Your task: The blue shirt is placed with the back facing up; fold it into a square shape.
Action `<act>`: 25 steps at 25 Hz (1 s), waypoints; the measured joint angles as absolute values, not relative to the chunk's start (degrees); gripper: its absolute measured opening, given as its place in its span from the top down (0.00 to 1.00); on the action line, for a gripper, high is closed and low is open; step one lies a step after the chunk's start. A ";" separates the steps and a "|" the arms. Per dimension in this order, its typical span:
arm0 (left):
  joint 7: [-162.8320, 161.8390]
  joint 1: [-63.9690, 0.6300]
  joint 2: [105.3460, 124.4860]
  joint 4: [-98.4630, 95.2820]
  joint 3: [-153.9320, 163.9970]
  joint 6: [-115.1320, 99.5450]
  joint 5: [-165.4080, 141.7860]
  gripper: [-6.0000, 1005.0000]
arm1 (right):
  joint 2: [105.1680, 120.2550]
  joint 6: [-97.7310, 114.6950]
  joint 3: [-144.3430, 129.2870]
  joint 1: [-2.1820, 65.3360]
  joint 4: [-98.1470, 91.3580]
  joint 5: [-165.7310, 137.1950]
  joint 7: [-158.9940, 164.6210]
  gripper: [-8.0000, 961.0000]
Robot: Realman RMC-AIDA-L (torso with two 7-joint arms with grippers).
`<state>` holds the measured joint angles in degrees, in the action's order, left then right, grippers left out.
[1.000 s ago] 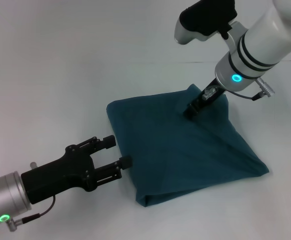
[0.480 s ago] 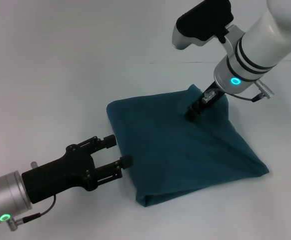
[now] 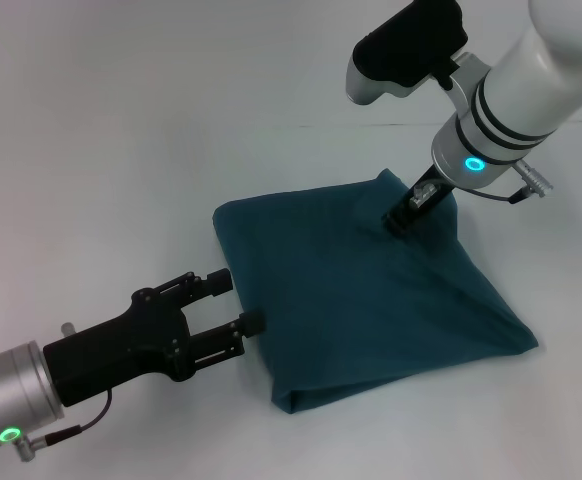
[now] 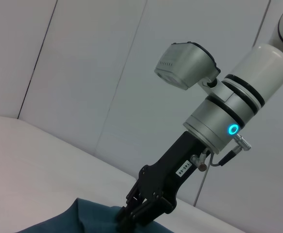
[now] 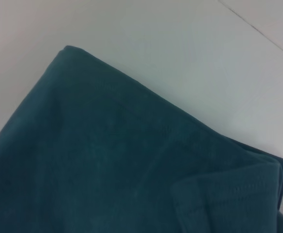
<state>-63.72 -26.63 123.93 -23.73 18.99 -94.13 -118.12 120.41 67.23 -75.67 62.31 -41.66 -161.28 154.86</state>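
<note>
1. Blue shirt (image 3: pixel 371 300): lies folded on the table (image 3: pixel 121 150), at centre and toward the right.
2. Left gripper (image 3: pixel 239 305): near left, just beside the shirt's left edge, fingers spread apart.
3. Right gripper (image 3: pixel 403 222): down on the shirt near its far corner, right of centre.

Robot test cell or laboratory, not a home.

Evidence: plain matte white tabletop (image 3: pixel 121 150), bare white panelled wall with thin dark vertical seams (image 4: pixel 97 73), white-and-black robot arm with a glowing teal ring light (image 4: pixel 229 121).
</note>
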 joint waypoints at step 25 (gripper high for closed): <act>-63.49 -26.45 123.93 -23.73 18.89 -93.94 -118.12 0.24 | 120.45 67.55 -75.15 61.86 -42.50 -159.40 153.96 0.99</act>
<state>-63.49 -26.45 123.93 -23.73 18.89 -93.94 -118.12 120.45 67.55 -75.15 61.86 -42.50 -159.40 153.96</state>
